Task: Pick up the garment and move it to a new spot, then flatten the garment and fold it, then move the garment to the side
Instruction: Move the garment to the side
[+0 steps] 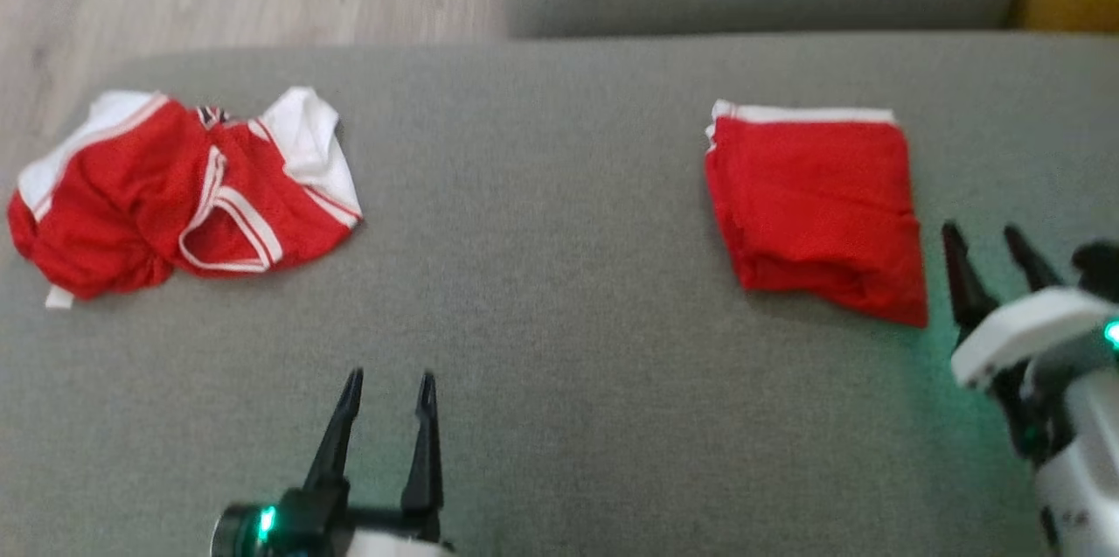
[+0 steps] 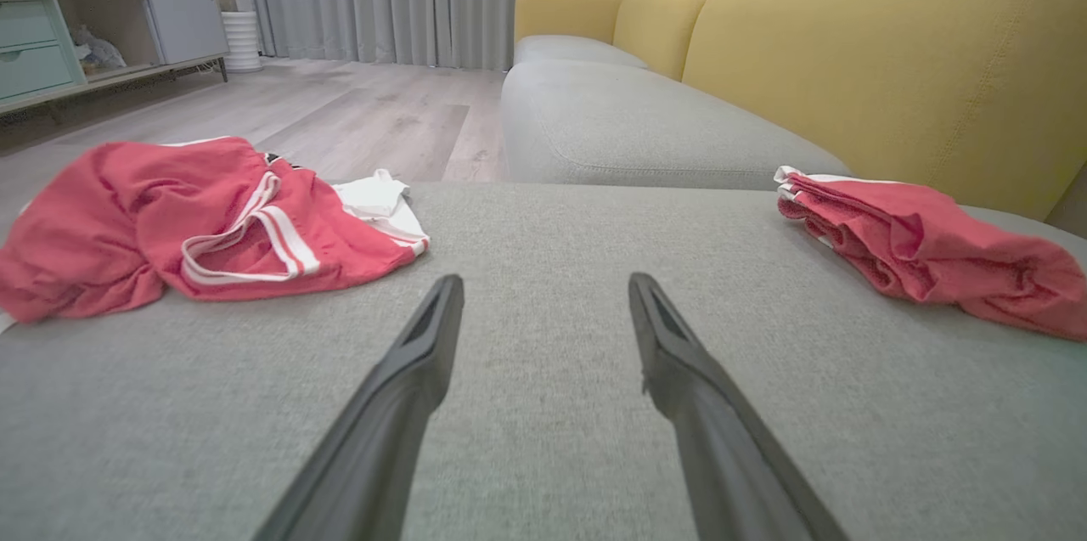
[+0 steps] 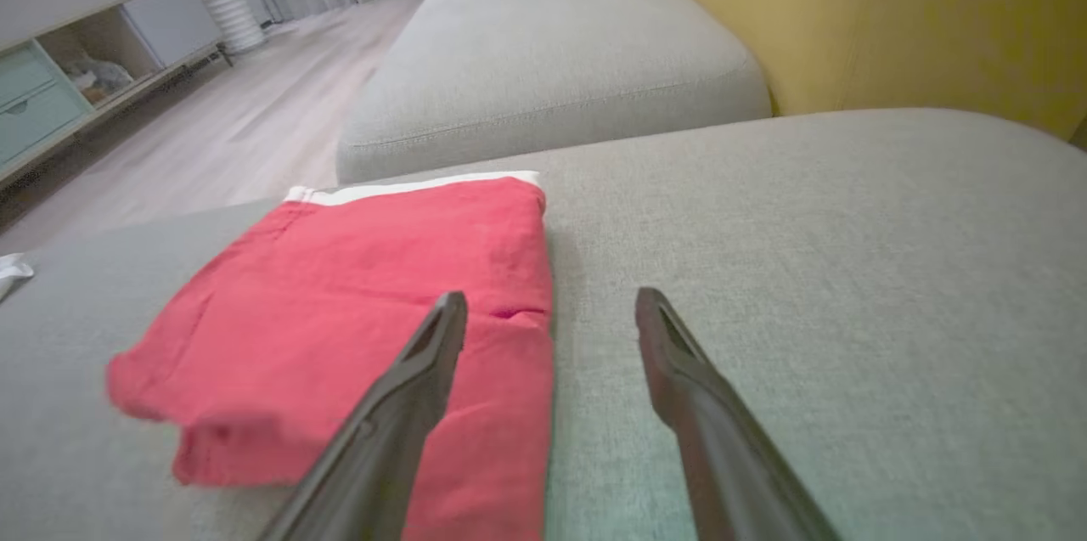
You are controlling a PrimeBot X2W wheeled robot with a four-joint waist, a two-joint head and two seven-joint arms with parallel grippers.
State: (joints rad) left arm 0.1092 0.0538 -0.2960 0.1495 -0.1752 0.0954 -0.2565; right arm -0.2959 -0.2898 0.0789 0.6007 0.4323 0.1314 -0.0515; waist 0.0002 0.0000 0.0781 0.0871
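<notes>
Two red garments lie on our grey sofa cushion [image 1: 542, 260]: the crumpled garment [image 1: 175, 190], long axis crosswise, ahead-left of our nearer left pincer [image 1: 391, 375], the folded garment [image 1: 817, 207] just beside our right pincer [image 1: 982, 232], seemingly untouched despite blur; both pincers gape wide, empty.

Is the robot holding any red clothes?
Nothing. The left gripper and right gripper are open, empty; the folded garment and the crumpled garment lie free.

— Was any lettering legible anywhere?
— None. The crumpled red-and-white garment [image 1: 175, 190], near the far left edge of the sofa cushion [image 1: 542, 277], had a small dark patch [image 1: 210, 114] on top, too blurred to read.
</notes>
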